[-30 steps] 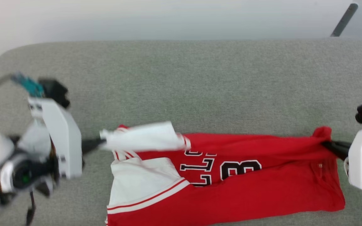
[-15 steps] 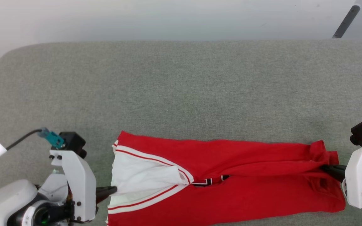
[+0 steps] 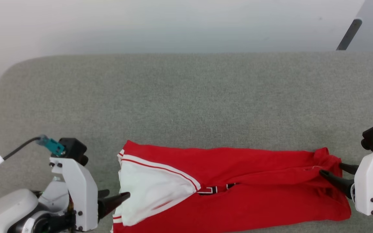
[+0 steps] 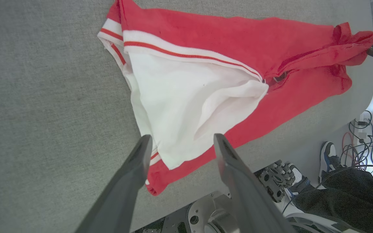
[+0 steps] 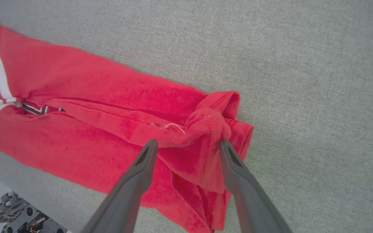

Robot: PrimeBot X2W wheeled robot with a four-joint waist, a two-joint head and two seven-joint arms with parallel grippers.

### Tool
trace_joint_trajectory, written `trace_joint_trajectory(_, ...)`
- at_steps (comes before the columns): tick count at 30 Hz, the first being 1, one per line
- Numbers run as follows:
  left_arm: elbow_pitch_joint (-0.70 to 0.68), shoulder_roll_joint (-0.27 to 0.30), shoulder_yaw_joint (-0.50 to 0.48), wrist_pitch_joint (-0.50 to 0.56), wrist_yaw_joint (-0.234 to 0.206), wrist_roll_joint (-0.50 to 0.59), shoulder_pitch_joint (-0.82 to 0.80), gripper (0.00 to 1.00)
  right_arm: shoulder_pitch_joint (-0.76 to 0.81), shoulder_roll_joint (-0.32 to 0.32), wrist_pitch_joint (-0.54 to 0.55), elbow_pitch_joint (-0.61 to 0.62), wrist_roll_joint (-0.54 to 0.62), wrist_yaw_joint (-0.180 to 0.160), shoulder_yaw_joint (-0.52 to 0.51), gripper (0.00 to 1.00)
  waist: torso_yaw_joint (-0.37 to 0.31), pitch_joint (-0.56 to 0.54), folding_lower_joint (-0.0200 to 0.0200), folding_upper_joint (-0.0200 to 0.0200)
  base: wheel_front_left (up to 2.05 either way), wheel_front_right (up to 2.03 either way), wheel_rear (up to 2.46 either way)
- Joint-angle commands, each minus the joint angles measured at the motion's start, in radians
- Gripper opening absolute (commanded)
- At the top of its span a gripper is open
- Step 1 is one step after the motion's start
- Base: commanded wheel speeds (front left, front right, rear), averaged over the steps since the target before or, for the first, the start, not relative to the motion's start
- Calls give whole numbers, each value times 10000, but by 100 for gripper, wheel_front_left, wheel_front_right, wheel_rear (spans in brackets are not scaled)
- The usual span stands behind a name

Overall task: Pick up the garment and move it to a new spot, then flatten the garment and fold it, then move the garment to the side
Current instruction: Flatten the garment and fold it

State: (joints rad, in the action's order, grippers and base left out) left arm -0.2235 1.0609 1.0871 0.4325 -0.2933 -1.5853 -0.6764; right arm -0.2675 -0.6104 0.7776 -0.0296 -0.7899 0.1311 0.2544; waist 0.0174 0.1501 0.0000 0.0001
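Both grippers had let go since the earlier pictures: half a second before, each pinched one end of the garment (image 3: pixel 254 181), and now their fingers stood spread. The garment's far half, carried up a second before, lay doubled over, hiding most of the dark lettering. The head view itself had also shifted a little.

The garment lay lengthwise along the near edge of the grey surface (image 3: pixel 186 97), white sleeve (image 3: pixel 147 184) toward that surface's left end and red hem toward its right end. The left gripper (image 4: pixel 180 142) hung above the sleeve end, its open fingers clear of the cloth. The right gripper (image 5: pixel 188 144) was open too, with the bunched hem corner (image 5: pixel 212 119) lying loosely below its fingers.

That bunched corner looked like the main risk: if the right arm drew back too low, a finger could catch the cloth and drag the fold open. The sleeve was puffed, not flat, so it might not settle flat by itself. Lying so close to the surface's near edge, the garment could slide off if tugged.
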Motion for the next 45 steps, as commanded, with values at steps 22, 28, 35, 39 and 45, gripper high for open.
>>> trace_joint_trajectory(22, 849, -116, -1079, -6468, 457, 1720, 2199, 100, 1728, 1458, 639, 72, 1146, -8, -2434, 100, 286, -1627, 0, -1, 0, 0, 0)
trace_joint_trajectory(28, 1496, -835, -2477, -6966, 332, 3036, 3023, 100, 1774, 1519, 1116, -167, 1402, -8, -2971, 100, 598, -1586, 0, -1, 0, 0, 0)
trace_joint_trajectory(35, 2170, -2612, -5608, -6952, 725, 5335, 5158, 100, 1477, 1505, 1539, -598, 1539, -8, -3244, 100, 1001, -1292, 0, -1, 0, 0, 0)
trace_joint_trajectory(39, 2377, -3531, -6972, -6954, 1272, 6301, 6097, 100, 1282, 1425, 1772, -911, 1610, -8, -3259, 100, 1241, -1048, 0, -1, 0, 0, 0)
trace_joint_trajectory(45, 2635, -4630, -8361, -6955, 1940, 7334, 6753, 100, 1046, 1229, 2004, -1325, 1691, -8, -3162, 100, 1543, -677, 0, -1, 0, 0, 0)
